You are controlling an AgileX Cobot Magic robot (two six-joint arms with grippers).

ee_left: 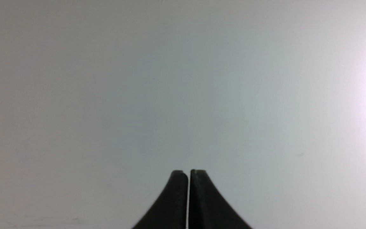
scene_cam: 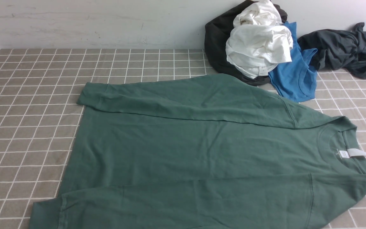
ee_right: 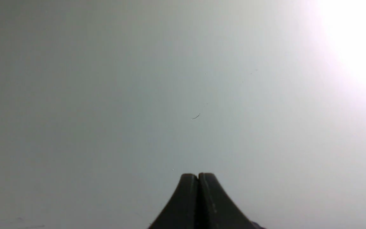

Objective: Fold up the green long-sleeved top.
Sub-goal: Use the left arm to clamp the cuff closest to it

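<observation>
The green long-sleeved top [scene_cam: 186, 152] lies flat on the checked table, neck with white label [scene_cam: 353, 153] to the right, hem to the left. Both sleeves are folded in across the body: the far sleeve [scene_cam: 170, 97] along the far edge, the near sleeve [scene_cam: 183, 203] along the near edge. Neither arm shows in the front view. My left gripper [ee_left: 189, 172] is shut and empty and faces a plain pale wall. My right gripper [ee_right: 198, 175] is shut and empty, also facing a plain wall.
A pile of clothes sits at the back right: a white garment [scene_cam: 259, 41] on a black one [scene_cam: 216, 41], a bright blue top [scene_cam: 294, 74] touching the green top's shoulder, and a dark grey garment [scene_cam: 342, 49]. The checked cloth [scene_cam: 27, 111] covers the table.
</observation>
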